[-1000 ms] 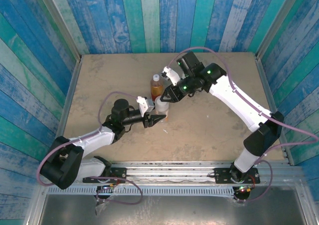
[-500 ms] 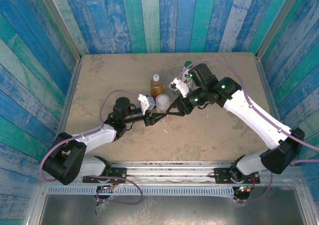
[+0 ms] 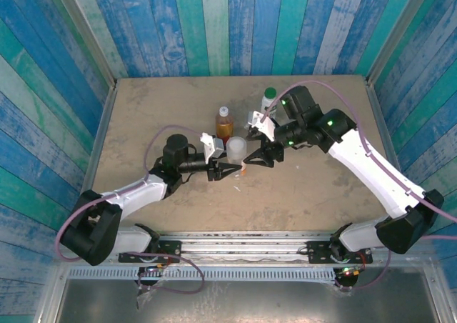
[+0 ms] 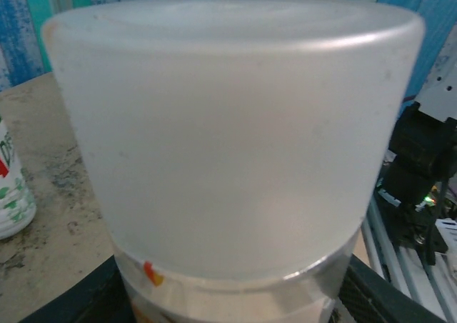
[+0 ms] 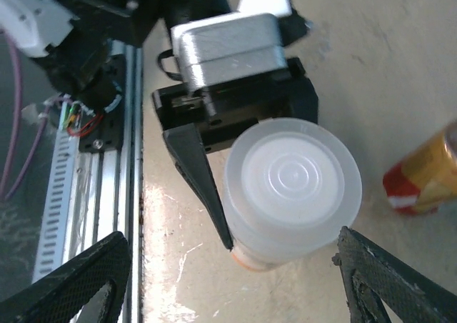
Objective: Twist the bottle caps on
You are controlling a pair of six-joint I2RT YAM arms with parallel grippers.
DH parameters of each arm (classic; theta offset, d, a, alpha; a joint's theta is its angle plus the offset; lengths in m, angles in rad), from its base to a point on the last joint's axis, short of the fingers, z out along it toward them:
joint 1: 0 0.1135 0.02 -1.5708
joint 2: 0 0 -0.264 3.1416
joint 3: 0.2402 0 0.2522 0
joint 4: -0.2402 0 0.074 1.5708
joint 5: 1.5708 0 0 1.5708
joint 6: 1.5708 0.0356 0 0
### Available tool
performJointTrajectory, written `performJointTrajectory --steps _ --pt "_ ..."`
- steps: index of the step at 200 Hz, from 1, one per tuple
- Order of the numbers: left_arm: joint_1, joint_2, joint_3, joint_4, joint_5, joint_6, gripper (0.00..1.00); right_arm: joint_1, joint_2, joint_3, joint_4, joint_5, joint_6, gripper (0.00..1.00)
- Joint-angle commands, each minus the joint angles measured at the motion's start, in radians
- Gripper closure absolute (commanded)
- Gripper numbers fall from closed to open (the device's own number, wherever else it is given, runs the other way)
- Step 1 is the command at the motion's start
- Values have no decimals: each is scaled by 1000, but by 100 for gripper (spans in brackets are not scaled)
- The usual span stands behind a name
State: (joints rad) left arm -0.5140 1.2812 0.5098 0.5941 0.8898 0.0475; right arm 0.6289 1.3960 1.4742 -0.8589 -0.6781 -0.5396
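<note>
white bottle label: green/red print, too small to read
amber bottle label: red, txt illegible
short clear bottle: red/orange mark, no legible txt

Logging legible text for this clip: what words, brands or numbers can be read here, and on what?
No text reads clearly.
White bottle: green and red label print, cut off and blurred.
Amber bottle: red label, unreadable.
Grey cap: moulded rings, no lettering.
</note>
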Motion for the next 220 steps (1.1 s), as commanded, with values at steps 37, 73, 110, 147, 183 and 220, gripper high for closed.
performJointTrajectory --steps 37,73,110,147,183,220 --pt "-6 -57 58 -86 118 12 46 -23 127 156 -124 -209 -203 26" --pt "-9 -73 79 -135 136 34 47 -23 164 184 -149 -252 -204 29" --pt "-9 -77 100 -159 144 47 47 -24 206 196 -167 -264 -159 31" --pt "-8 -79 107 -176 149 56 47 -23 243 231 -177 -270 -132 40" --pt "-9 -83 111 -182 155 62 47 -23 253 237 -182 -254 -141 30" --pt "-9 -82 114 -188 156 67 47 -23 268 253 -181 -235 -145 28"
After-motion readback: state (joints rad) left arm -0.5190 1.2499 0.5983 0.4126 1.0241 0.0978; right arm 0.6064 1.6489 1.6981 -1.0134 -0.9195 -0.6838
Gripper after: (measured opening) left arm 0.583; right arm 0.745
